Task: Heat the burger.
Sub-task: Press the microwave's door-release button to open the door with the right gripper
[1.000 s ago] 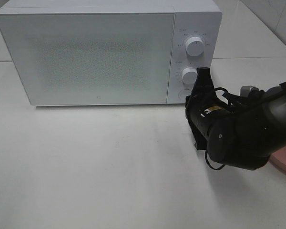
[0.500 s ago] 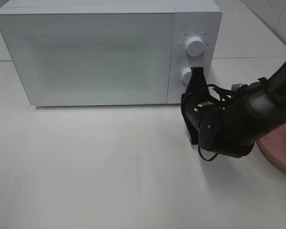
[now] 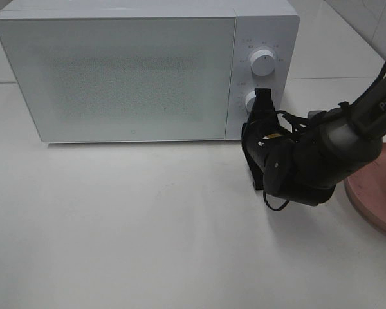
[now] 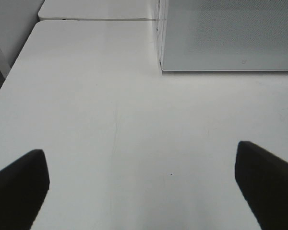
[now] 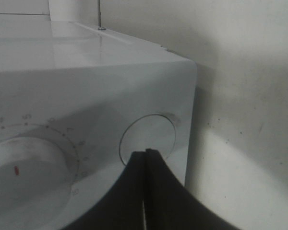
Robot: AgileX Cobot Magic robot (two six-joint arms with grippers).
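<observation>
High view, microwave (image 3: 270, 22): it is set along the back edge of the bench (image 3: 116, 232), with the door (image 3: 122, 74) shut.
High view, right gripper (image 3: 264, 98): it is closed to one narrow tip and brought against the control panel just below the lower knob (image 3: 250, 101). This is judged a way to press a button there, but that spot is hidden by the gripper.
High view, plate (image 3: 373, 193): it is found at the bench's right edge, cut off by the frame and partly covered by the arm. The part seen is bare.
High view, burger: it is seen in no view. It is judged to be inside the microwave, though nothing can be made out through the frosted door.
Left wrist view, left gripper (image 4: 139, 163): the fingers (image 4: 19, 187) are spread wide with nothing held. It is kept over bare bench near the left edge, apart from the microwave (image 4: 230, 33), and is judged idle.
Right wrist view, right gripper (image 5: 145, 155): the jaws are pressed together, and the tip is placed at the lower rim of a round button (image 5: 149, 134) beside the knob (image 5: 24, 167). Contact cannot be confirmed.
</observation>
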